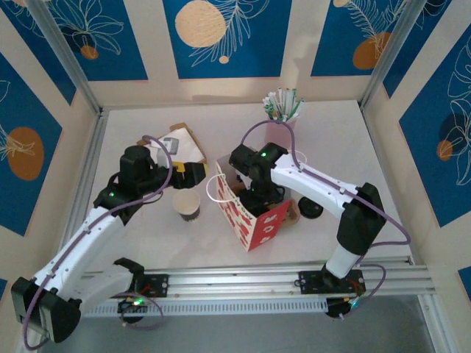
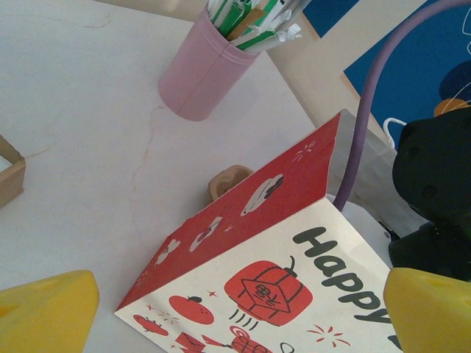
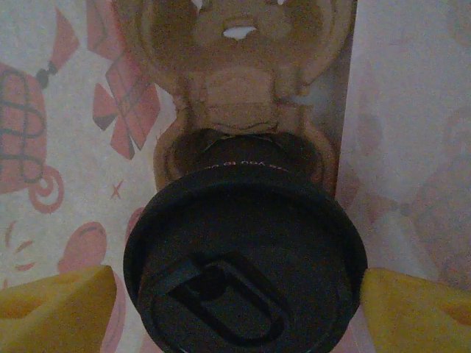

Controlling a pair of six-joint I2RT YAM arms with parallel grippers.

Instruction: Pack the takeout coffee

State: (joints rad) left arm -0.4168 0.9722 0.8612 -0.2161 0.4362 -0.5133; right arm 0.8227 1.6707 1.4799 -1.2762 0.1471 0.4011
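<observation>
The white tabletop (image 1: 331,140) carried everything. The red and white paper bag (image 1: 254,220) stood upright near its middle, mouth open to the top, and my right arm reached down into that mouth from the right. Up close from my left wrist, the bag's printed side showed a red lantern and the word "Happy".

Behind my left arm, toward the far left, sat a brown cardboard box (image 1: 180,143) with some papers in it. At the far edge, past the bag, stood a pink cup (image 2: 199,77) stuffed with wrapped straws (image 2: 250,22).

Inside the bag lay a brown pulp carrier (image 3: 235,95), and the lidded cup (image 3: 243,272) of coffee sat low in one of its wells, black lid up. A second open cup (image 1: 187,206), with no lid on it, stood on the tabletop just left of the bag, near my left wrist. A loose lid (image 1: 310,210), black, lay on the tabletop just right of the bag.

My right fingers (image 3: 51,309) stood one on each side of the lidded cup's rim, the right pad against it and the left pad just beside it; I could not tell whether they were pressing on it or only flanking it. My left fingers (image 2: 44,312) were spread wide with nothing between them, hanging above the tabletop and pointing toward the bag.
</observation>
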